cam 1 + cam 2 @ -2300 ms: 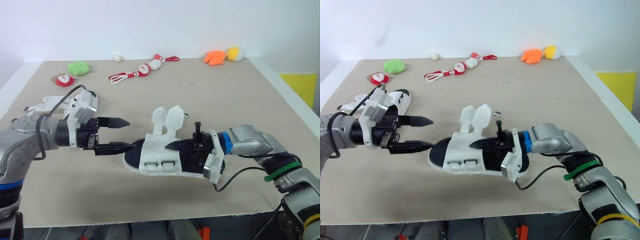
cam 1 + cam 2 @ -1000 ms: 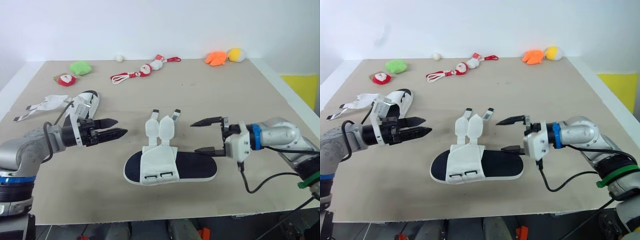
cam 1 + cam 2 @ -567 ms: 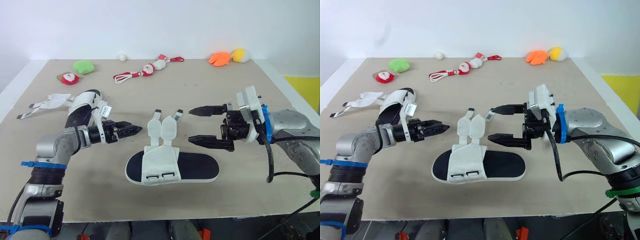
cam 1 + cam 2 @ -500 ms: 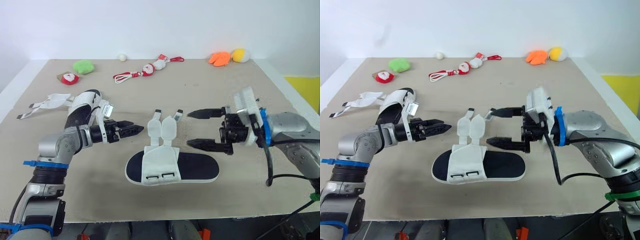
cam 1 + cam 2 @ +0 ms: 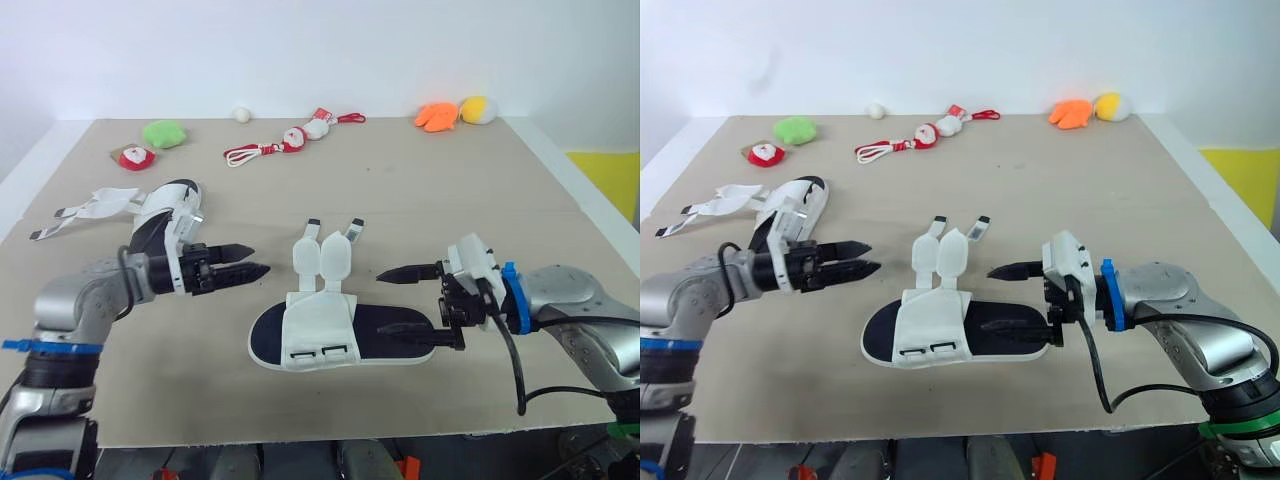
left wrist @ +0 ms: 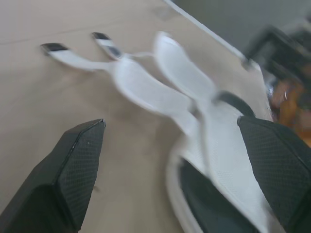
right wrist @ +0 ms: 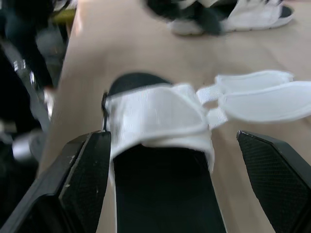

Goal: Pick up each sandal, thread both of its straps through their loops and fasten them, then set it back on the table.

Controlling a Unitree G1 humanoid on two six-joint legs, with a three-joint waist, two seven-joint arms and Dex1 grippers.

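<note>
While left tool (image 5: 256,261) and right tool (image 5: 386,303) gape, the latter partly covers the sandal (image 5: 320,326)

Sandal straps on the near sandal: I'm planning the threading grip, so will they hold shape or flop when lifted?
Likely floppy: the straps look like thin webbing, lying flat and splayed on the table. The sole looks like a flat slab, probably light and stiffer, unlikely to roll.

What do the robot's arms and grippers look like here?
The left arm and right arm are silver-grey shells. The left gripper and right gripper each have two black tapered fingers on a white mount. A blue ring circles the right wrist, a blue band the left arm; a black cable trails from the right wrist.
</note>
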